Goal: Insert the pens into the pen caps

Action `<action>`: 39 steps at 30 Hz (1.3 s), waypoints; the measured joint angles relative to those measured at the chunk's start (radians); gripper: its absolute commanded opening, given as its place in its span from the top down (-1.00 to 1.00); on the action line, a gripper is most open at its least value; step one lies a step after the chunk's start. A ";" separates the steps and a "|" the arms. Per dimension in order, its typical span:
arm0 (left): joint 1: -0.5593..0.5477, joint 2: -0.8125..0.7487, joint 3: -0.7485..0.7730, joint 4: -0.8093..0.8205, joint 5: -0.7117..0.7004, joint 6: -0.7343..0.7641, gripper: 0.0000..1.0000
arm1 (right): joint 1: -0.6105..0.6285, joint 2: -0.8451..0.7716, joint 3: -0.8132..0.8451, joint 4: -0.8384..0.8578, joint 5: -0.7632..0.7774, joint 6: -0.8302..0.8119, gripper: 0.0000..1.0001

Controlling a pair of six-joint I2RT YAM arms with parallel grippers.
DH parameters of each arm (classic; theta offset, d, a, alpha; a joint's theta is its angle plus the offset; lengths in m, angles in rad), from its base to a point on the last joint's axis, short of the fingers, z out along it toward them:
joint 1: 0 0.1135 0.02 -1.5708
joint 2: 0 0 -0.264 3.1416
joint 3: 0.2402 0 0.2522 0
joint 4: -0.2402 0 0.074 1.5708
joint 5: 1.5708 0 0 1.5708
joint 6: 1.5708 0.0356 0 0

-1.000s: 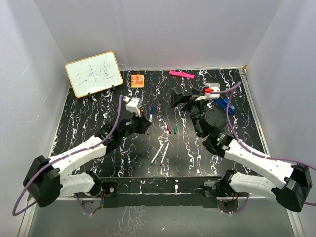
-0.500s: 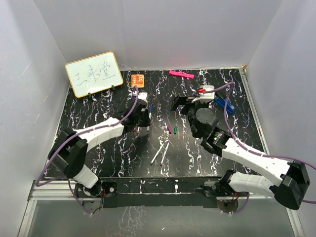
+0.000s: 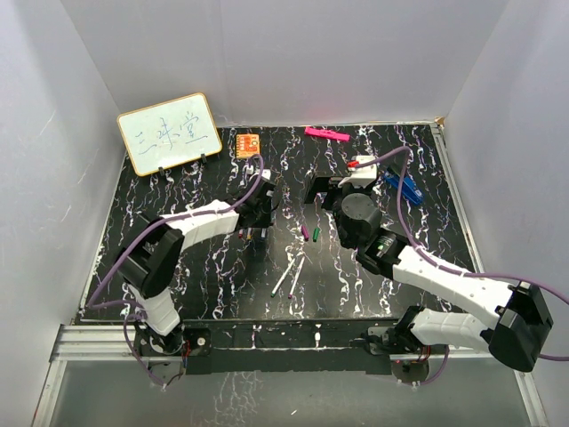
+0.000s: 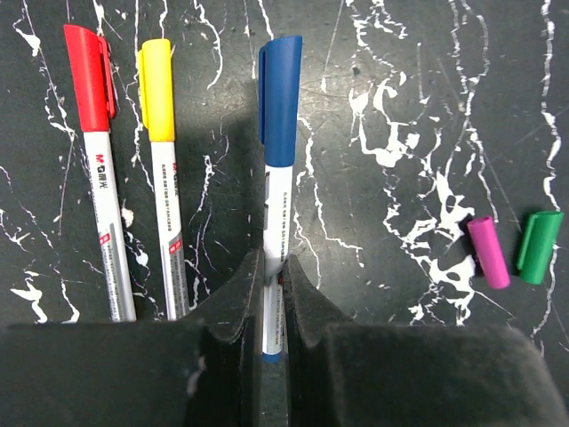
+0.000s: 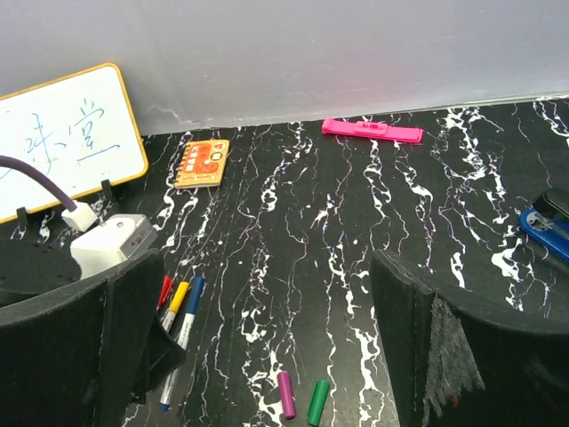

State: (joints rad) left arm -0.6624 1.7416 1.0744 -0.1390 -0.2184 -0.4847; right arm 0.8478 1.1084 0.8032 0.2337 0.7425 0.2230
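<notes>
My left gripper (image 4: 267, 263) is shut on the white barrel of a blue-capped pen (image 4: 279, 98), low over the table. A red-capped pen (image 4: 92, 84) and a yellow-capped pen (image 4: 158, 93) lie just left of it, parallel. A loose purple cap (image 4: 489, 252) and a green cap (image 4: 540, 246) lie side by side to the right. In the top view, two uncapped pens (image 3: 284, 277) (image 3: 299, 267) lie at the centre front, and the left gripper (image 3: 259, 212) is left of the caps (image 3: 305, 233). My right gripper (image 5: 267, 356) hangs open and empty above the caps (image 5: 285, 395).
A small whiteboard (image 3: 169, 133) stands at the back left, with an orange card (image 3: 248, 144) beside it. A flat pink bar (image 3: 326, 134) lies at the back edge. Blue clip-like pieces (image 3: 404, 187) sit at the right. White walls close in three sides.
My left arm has lowered its gripper towards the table, still shut on the blue-capped pen. The right gripper has moved lower, staying open.
</notes>
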 measured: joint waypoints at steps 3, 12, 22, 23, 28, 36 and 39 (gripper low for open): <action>0.001 0.031 0.014 -0.012 -0.014 0.002 1.00 | -0.003 0.002 0.000 0.000 -0.001 0.005 -0.96; 0.005 0.087 0.054 -0.048 -0.053 0.016 0.87 | -0.006 0.013 0.000 -0.001 -0.001 0.020 -0.96; 0.006 0.128 0.078 -0.059 -0.064 0.029 0.63 | -0.006 0.018 -0.001 -0.002 -0.001 0.030 -0.96; 0.006 0.131 0.079 -0.059 -0.067 0.028 0.63 | -0.006 0.021 -0.001 -0.002 -0.001 0.031 -0.96; 0.006 0.132 0.082 -0.063 -0.071 0.029 0.62 | -0.006 0.028 -0.007 -0.002 -0.002 0.037 -0.96; 0.006 0.131 0.098 -0.074 -0.072 0.036 0.58 | -0.008 0.035 -0.015 -0.007 0.001 0.045 -0.96; 0.006 0.120 0.106 -0.076 -0.070 0.038 0.55 | -0.013 0.039 -0.016 -0.007 0.006 0.051 -0.96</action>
State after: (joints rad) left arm -0.6563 1.8614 1.1809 -0.2150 -0.2882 -0.4465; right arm 0.8352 1.1473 0.7868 0.2268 0.7490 0.2741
